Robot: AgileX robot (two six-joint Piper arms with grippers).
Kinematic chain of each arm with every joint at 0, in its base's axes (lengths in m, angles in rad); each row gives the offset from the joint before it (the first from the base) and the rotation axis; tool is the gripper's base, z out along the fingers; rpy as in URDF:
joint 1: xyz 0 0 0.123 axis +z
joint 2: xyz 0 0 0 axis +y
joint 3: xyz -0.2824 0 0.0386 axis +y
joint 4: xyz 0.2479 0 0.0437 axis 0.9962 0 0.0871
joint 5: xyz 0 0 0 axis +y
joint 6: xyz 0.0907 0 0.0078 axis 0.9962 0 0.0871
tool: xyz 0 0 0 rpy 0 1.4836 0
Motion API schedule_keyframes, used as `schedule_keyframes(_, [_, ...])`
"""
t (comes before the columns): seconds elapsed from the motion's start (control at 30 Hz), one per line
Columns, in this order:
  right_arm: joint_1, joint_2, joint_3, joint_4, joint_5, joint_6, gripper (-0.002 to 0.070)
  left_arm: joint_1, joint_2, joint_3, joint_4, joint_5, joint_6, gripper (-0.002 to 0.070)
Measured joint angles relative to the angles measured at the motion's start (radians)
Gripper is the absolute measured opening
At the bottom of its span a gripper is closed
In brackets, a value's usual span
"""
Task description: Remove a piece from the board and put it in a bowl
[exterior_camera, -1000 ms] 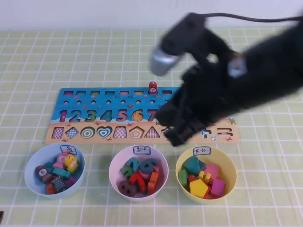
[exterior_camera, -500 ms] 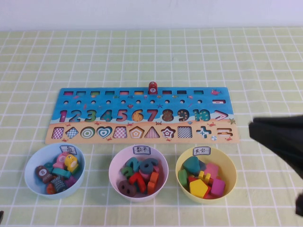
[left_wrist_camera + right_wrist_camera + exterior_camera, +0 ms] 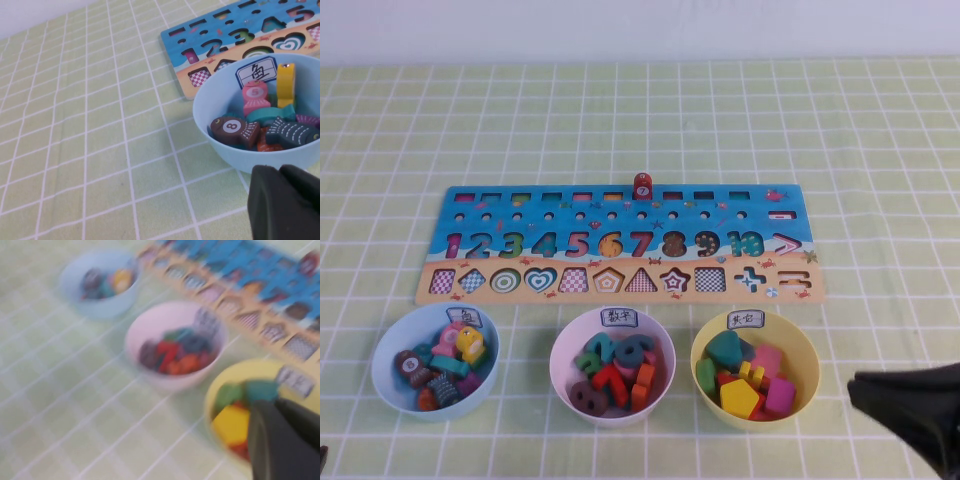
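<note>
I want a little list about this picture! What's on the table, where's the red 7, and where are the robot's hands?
board: long puzzle board lying flat behind the three bowls
red 7: red 7 sits on the board in the number row, not in a bowl
pink bowl: pink bowl in the middle, full of numerals
blue bowl: blue bowl on the left
yellow bowl: yellow bowl on the right
right gripper: right gripper shut, empty, near the table's right edge
left gripper: left gripper beside the blue bowl
</note>
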Motion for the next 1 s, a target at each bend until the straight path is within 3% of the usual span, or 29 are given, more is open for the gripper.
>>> schedule_keyframes(0.2, [0.0,-0.006,0.177,0.004,-0.447,-0.029,-0.0017,0.0,0.0,0.0,0.0,0.0,0.0,-0.0005])
schedule_keyframes(0.37, [-0.005,-0.025,0.304,0.055,-0.696,-0.116,-0.0017,0.0,0.0,0.0,0.0,0.0,0.0,-0.0005])
schedule_keyframes(0.57, [-0.192,-0.175,0.356,0.101,-0.62,-0.281,-0.0017,0.0,0.0,0.0,0.0,0.0,0.0,-0.0005])
schedule_keyframes(1.0, [-0.594,-0.685,0.424,0.109,-0.207,-0.311,-0.0017,0.0,0.0,0.0,0.0,0.0,0.0,-0.0005])
